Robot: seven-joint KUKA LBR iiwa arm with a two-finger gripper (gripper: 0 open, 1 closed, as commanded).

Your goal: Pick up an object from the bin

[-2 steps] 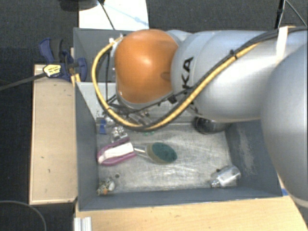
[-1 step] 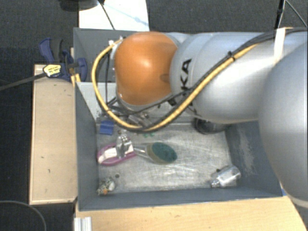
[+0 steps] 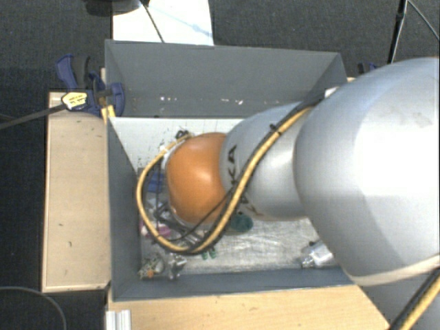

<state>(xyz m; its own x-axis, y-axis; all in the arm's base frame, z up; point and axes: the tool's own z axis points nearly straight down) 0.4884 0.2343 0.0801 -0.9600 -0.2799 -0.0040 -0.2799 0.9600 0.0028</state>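
Observation:
A dark part of my gripper's body pokes out below the arm's orange cover, low over the left half of the bin. Close beside it, a blue thing lies against the left wall, and a thin pink piece shows just below that. A dark teal-green thing peeks out from under the arm to the right of the gripper. A small green piece lies on the floor just in front.
A little clump of brownish and green bits sits in the front left corner. A silvery white thing lies near the front wall at the right. The arm and its yellow cable cover most of the bin's floor.

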